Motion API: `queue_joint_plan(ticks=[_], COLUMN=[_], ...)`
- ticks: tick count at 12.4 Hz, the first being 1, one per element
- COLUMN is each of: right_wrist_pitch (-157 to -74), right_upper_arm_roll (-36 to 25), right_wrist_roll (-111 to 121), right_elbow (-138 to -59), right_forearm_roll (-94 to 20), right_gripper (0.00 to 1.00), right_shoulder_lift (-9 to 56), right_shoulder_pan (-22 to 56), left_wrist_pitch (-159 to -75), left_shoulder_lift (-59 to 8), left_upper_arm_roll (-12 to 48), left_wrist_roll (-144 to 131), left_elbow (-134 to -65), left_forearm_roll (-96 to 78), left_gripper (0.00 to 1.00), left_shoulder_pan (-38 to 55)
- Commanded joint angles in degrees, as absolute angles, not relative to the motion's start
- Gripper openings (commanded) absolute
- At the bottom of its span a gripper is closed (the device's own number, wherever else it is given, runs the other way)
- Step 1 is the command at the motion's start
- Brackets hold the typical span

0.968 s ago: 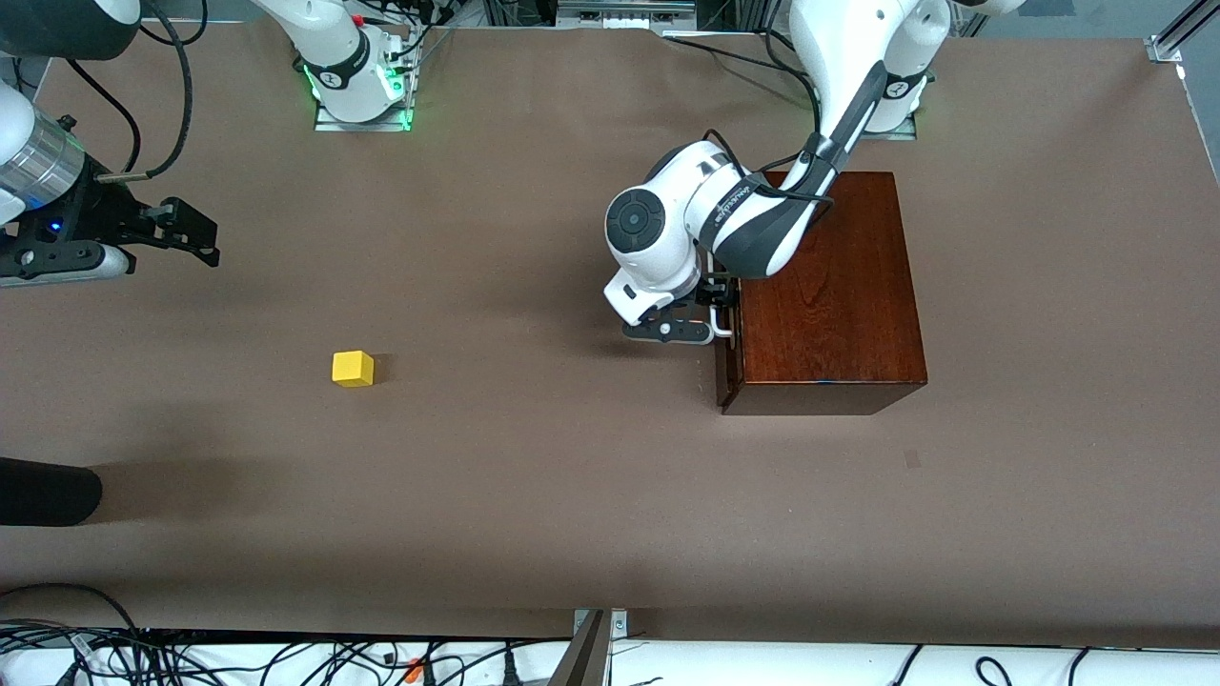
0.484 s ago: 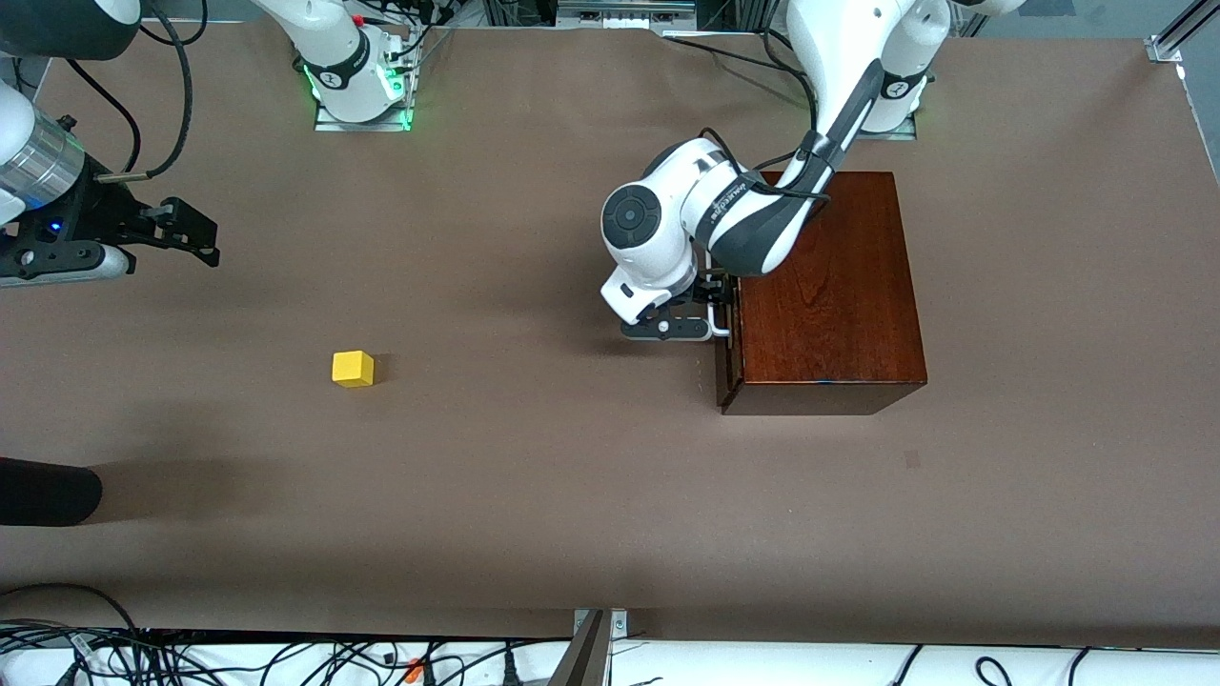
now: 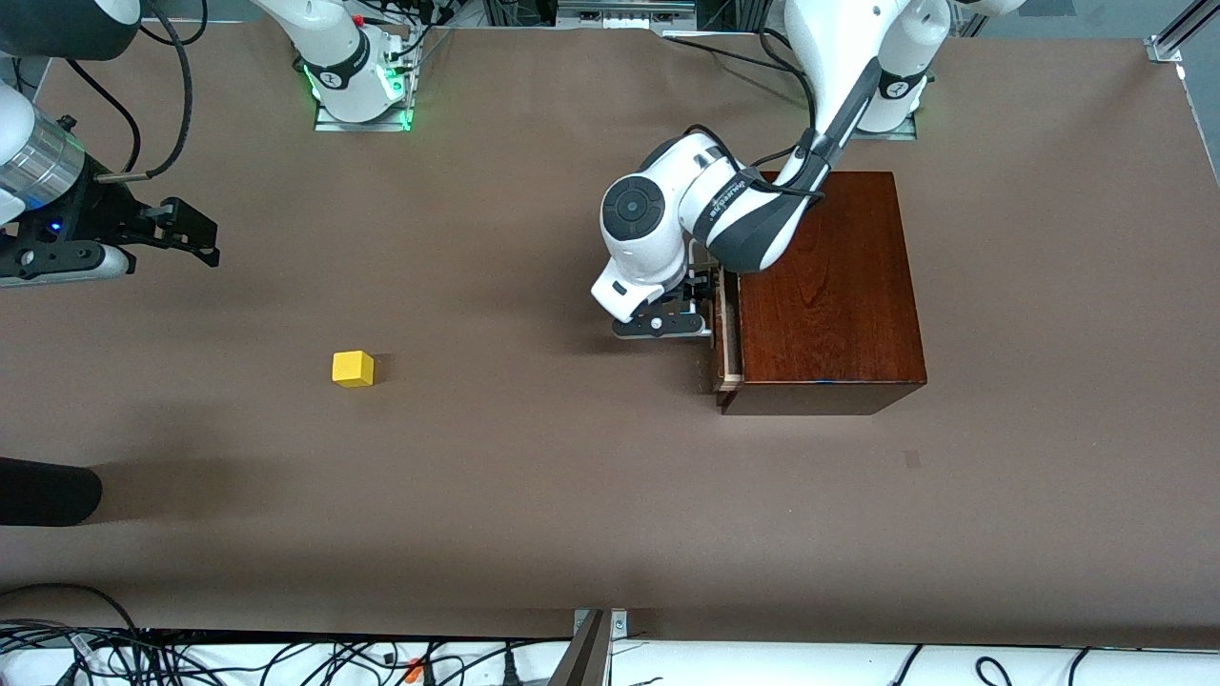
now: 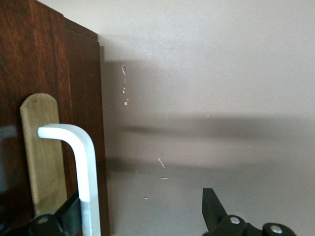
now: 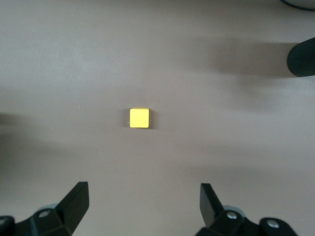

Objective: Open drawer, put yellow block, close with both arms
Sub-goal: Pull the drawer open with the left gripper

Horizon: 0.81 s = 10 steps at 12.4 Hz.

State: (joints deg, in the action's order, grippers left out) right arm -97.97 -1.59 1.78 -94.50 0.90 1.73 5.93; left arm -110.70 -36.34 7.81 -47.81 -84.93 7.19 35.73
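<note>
While the left claw (image 3: 703, 303) hooks the handle (image 4: 81, 172) with fingers spread, drawing the drawer (image 3: 726, 329) slightly out, the right claw (image 5: 142, 209) waits wide open, empty, over the block (image 3: 353, 368) on the tabletop (image 3: 534, 476).

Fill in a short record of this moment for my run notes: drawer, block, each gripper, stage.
drawer: pulled out a crack from the wooden box, pale edge showing
handle: white bar, one finger of the left gripper hooked against it, jaws open
block: yellow, alone on the table, toward the right arm's end
right gripper: open, waiting above the block
stage: opening begun, block not yet picked
</note>
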Motion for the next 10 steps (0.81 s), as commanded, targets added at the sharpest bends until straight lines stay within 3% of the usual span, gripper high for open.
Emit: queue_joint_plan(ticks=[1,10], right_wrist_pitch=[-97.1,-97.1], right_upper_arm_roll=[-1.1,-1.1], right_wrist_roll=[1.4,1.4], right_elbow=[-93.5,-93.5], right_forearm_roll=[0.8,0.9], right_gripper=[1.00,1.00], right_shoulder_lift=[2.0,2.0], right_shoulder_pan=[5.2,5.2], left_wrist_pitch=[-116.4,-117.2], left_shoulder_lift=[-37.0,-39.5], left_upper_arm_roll=[8.3,8.3], left_wrist_roll=[-51.1,-51.7], left_elbow=[-84.3,-80.3], left_forearm_roll=[1.6,-0.4], left_gripper=[1.00,1.00], left_shoulder_pan=[38.1,41.6])
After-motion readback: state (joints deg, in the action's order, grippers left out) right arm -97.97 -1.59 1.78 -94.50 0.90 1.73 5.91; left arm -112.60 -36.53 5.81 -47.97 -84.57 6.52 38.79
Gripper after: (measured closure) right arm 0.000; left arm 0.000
